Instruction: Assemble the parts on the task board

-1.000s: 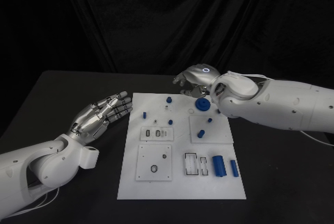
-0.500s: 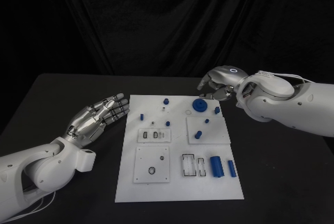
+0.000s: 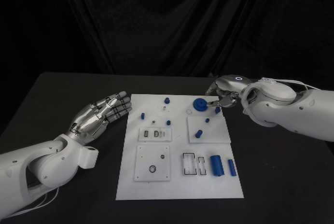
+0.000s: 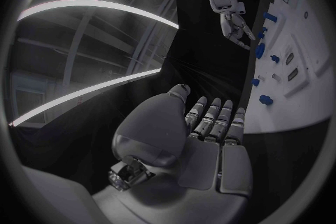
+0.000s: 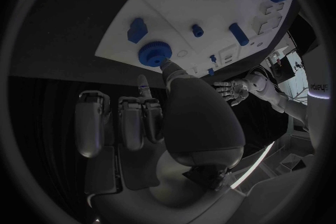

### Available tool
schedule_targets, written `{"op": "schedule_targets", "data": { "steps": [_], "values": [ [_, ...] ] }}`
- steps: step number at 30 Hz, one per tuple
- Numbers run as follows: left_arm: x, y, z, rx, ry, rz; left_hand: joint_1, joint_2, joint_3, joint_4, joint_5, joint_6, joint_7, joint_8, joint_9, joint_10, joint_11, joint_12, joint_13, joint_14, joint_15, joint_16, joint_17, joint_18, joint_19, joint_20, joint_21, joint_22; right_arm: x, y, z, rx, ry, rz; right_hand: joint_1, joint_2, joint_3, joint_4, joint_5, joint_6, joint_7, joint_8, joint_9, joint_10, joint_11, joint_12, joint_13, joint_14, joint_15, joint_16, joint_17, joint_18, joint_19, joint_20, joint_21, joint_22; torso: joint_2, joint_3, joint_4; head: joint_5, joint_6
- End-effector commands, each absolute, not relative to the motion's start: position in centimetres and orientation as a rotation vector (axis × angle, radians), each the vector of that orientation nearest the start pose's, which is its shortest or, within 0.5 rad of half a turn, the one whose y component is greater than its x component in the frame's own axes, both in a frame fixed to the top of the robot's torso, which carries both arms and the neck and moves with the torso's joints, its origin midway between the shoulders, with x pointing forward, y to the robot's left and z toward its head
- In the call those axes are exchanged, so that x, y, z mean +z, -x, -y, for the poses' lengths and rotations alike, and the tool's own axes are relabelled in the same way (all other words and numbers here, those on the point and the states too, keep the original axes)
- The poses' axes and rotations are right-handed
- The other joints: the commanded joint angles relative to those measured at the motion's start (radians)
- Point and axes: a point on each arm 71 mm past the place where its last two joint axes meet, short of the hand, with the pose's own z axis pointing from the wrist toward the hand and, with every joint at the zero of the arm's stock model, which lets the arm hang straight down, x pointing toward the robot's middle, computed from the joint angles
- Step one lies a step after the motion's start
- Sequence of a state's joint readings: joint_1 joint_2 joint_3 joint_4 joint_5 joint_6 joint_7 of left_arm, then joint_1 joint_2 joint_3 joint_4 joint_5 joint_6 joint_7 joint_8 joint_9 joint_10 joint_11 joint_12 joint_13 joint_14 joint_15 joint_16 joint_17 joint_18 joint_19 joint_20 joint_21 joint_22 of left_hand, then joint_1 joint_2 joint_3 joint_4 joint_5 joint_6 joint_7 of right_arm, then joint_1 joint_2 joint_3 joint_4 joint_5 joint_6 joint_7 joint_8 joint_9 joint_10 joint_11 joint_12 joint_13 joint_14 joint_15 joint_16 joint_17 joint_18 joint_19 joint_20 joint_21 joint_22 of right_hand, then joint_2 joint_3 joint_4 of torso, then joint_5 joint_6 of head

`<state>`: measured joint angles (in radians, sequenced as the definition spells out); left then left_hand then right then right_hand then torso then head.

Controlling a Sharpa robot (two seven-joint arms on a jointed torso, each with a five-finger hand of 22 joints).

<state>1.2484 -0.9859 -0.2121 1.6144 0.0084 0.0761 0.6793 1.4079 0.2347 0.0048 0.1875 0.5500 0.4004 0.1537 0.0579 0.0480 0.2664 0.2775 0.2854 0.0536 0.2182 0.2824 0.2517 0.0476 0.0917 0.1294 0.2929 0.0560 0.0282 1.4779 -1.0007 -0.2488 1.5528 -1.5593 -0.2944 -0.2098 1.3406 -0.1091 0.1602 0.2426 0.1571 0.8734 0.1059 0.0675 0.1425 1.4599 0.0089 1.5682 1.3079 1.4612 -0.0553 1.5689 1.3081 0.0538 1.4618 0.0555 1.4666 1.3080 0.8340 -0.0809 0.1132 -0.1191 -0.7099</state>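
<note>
Early in the job, by my read: most blue parts sit loose on the task board (image 3: 132, 183), nothing obviously mated yet. My right hand (image 3: 224, 92) is at the board's far right corner, on the blue gear (image 3: 200, 105); in the right wrist view one fingertip (image 5: 168, 66) touches the gear's rim while the other fingers stay curled back, so I'm pressing or nudging it, not gripping it. Can't tell if the gear is seated on its post. A small blue block (image 3: 217, 109) lies just beside the gear. Blue pegs (image 3: 198, 134) stand on the raised right-hand plate, more small ones near the far edge. The big blue cylinder (image 3: 216, 166) and the slim blue pin (image 3: 231, 168) lie flat at the near right, beside open slots, so those are still to place. My left hand (image 3: 101, 116) hovers flat over the worktop (image 3: 62, 89) left of the board, fingers straight and holding nothing.
</note>
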Motion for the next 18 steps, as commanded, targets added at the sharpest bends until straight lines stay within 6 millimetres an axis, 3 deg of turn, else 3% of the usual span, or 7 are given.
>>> {"op": "schedule_targets", "data": {
  "steps": [1, 5, 8, 18],
  "values": [
    [-17.8, -44.3, -24.1, -2.057, 0.886, -1.228, 0.000, -0.001, 0.006, -0.001, 0.005, 0.000, 0.016, 0.002, 0.001, -0.007, 0.002, 0.001, -0.001, -0.001, 0.004, 0.007, 0.001, -0.014, -0.007, 0.002, -0.005, -0.002, -12.9, -49.7, 28.0, 0.278, 0.216, -1.622, -0.010, 0.001, -0.005, 0.001, -0.006, -0.010, -0.002, -0.006, -0.002, 0.111, 0.003, 0.003, 0.263, 0.106, 0.004, -0.004, 0.250, -0.014, 0.015, 0.004, -0.003, 0.134, 0.000, -0.0012, 0.0015, 0.000, -0.001],
    [-17.8, -44.3, -24.2, -2.057, 0.887, -1.229, 0.000, -0.001, 0.006, -0.001, 0.005, 0.000, 0.016, 0.002, 0.001, -0.007, 0.002, 0.001, -0.001, -0.001, 0.004, 0.007, 0.001, -0.014, -0.007, 0.002, -0.005, -0.002, -13.2, -49.9, 27.7, 0.287, 0.214, -1.610, -0.009, -0.001, -0.011, 0.003, -0.005, -0.015, 0.000, -0.003, -0.008, 0.111, 0.005, 0.003, 0.263, 0.110, 0.005, 0.002, 0.263, -0.018, 0.024, 0.005, 0.008, 0.147, 0.000, -0.0014, 0.0001, 0.003, -0.002],
    [-17.8, -44.3, -24.2, -2.057, 0.888, -1.229, -0.001, -0.001, 0.008, -0.001, 0.005, 0.000, 0.017, 0.002, 0.000, -0.008, 0.002, 0.001, -0.001, -0.001, 0.005, 0.008, 0.002, -0.015, -0.007, 0.002, -0.005, -0.002, -13.3, -49.9, 27.5, 0.291, 0.213, -1.606, 0.011, -0.001, -0.017, -0.001, 0.023, -0.027, 0.015, -0.001, -0.022, 0.111, 0.018, 0.003, 0.263, 0.110, 0.017, 0.002, 0.263, -0.032, 0.058, 0.014, 0.048, 0.196, -0.001, -0.0017, 0.0004, 0.001, -0.001],
    [-17.8, -44.2, -24.3, -2.056, 0.889, -1.230, -0.001, 0.000, 0.009, -0.001, 0.005, -0.001, 0.017, 0.002, 0.000, -0.008, 0.002, 0.001, -0.001, 0.000, 0.005, 0.009, 0.002, -0.015, -0.006, 0.002, -0.006, -0.002, -13.9, -50.1, 27.0, 0.303, 0.227, -1.616, 0.018, -0.005, -0.021, -0.005, 0.055, -0.042, 0.009, -0.001, -0.029, 0.111, 0.015, 0.003, 0.263, 0.110, 0.018, 0.002, 0.263, -0.030, 0.053, 0.018, 0.044, 0.192, -0.001, -0.0019, -0.0003, 0.001, 0.000]
  ]
}}
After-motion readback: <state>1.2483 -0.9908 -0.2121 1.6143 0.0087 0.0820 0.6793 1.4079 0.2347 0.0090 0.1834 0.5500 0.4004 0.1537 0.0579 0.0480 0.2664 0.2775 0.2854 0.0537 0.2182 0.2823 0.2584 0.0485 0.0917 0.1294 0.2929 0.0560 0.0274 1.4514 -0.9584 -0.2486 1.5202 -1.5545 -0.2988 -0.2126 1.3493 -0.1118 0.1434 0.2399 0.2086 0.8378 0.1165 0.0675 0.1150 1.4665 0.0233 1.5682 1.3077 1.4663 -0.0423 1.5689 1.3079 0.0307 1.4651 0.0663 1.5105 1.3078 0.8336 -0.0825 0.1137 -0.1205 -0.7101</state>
